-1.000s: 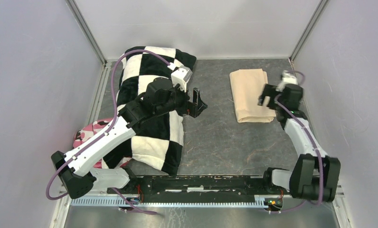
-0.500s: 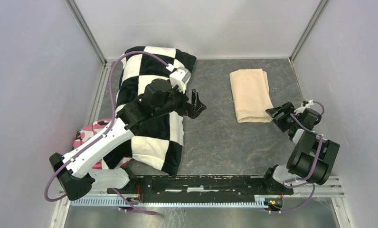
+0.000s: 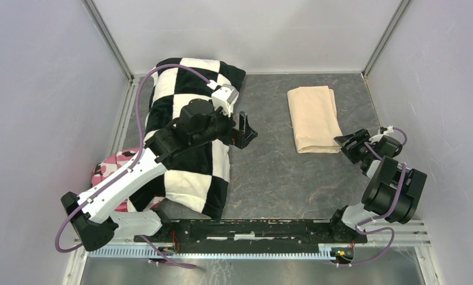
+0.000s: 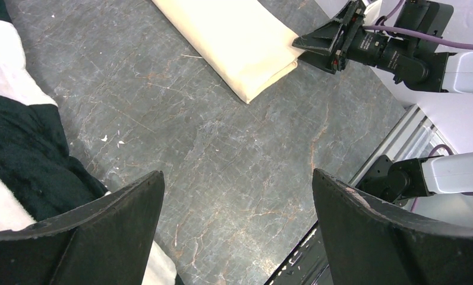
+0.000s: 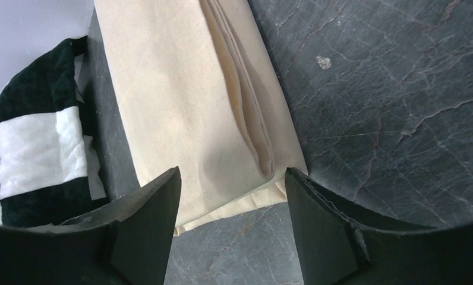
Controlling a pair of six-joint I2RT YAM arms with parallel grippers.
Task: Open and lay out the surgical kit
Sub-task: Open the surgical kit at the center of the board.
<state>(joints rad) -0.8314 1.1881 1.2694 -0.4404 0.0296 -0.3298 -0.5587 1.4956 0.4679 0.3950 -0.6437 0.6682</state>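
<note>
Overhead: beige cloth wrap [image 3: 313, 119] is lying folded at far right of table [image 3: 270, 172], right gripper [image 3: 345, 142] at its near corner. Left wrist: left gripper [image 4: 237, 178] is hanging released. Right wrist: jaws are standing apart, straddling that corner.

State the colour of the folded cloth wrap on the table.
The cloth wrap is plain beige, best seen in the right wrist view.

A black-and-white checkered pillow [image 3: 192, 184] lies along the left side of the dark grey marbled table [image 3: 270, 178], its far end close to the far wall. A pink camouflage cloth [image 3: 103, 169] lies bunched at the pillow's near left edge, by the left wall.
</note>
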